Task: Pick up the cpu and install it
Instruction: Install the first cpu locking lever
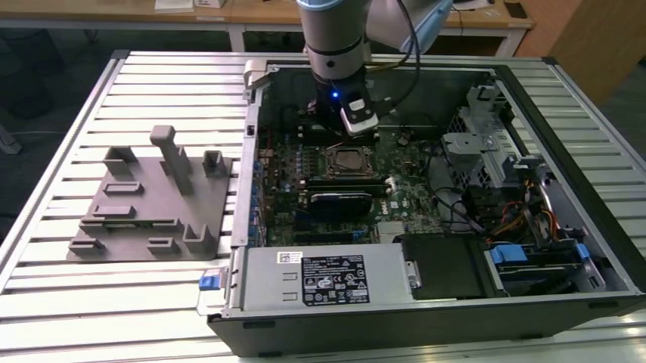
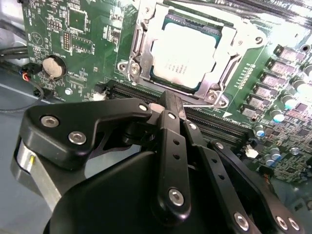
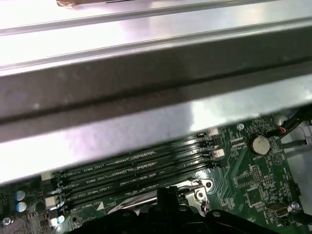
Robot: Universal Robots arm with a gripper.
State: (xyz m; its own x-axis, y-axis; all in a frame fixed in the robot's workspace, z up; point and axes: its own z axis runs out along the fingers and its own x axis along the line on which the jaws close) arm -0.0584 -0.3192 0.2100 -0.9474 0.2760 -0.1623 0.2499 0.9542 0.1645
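One cpu (image 2: 184,57), silvery-white square top, seated in motherboard socket (image 2: 139,46); hand (image 2: 163,109) above it, fingers together, empty

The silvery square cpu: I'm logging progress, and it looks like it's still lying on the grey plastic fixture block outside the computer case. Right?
No. The silvery square cpu sits in the metal socket frame on the green motherboard, as the second wrist view shows.
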